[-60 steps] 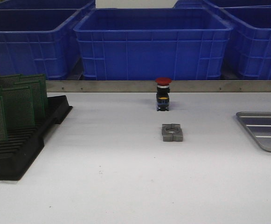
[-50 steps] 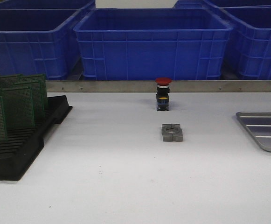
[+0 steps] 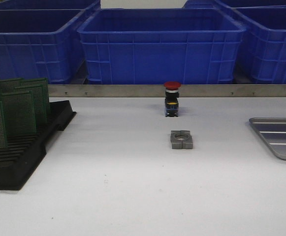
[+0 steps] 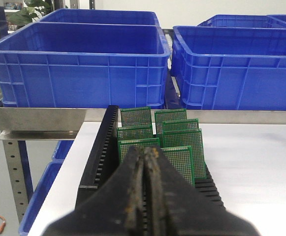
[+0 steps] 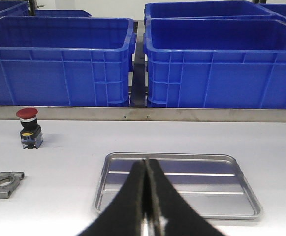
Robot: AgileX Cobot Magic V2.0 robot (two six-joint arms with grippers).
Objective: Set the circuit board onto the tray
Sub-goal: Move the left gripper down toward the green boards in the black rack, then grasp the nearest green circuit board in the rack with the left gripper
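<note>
Several green circuit boards (image 3: 19, 110) stand upright in the black slotted rack (image 3: 15, 164) at the table's left edge. In the left wrist view the boards (image 4: 182, 142) are just beyond my left gripper (image 4: 145, 150), which is shut and empty above the rack (image 4: 101, 152). The silver-grey tray (image 3: 280, 137) lies flat at the table's right edge, with nothing on it. My right gripper (image 5: 145, 161) is shut and empty, with its tips short of the near side of the tray (image 5: 206, 187). Neither gripper shows in the front view.
A red-topped push button (image 3: 172, 98) and a grey metal clamp block (image 3: 181, 139) sit mid-table, left of the tray. Blue plastic bins (image 3: 160, 46) line the back behind a metal rail (image 3: 108, 90). The table's left edge drops off beside the rack.
</note>
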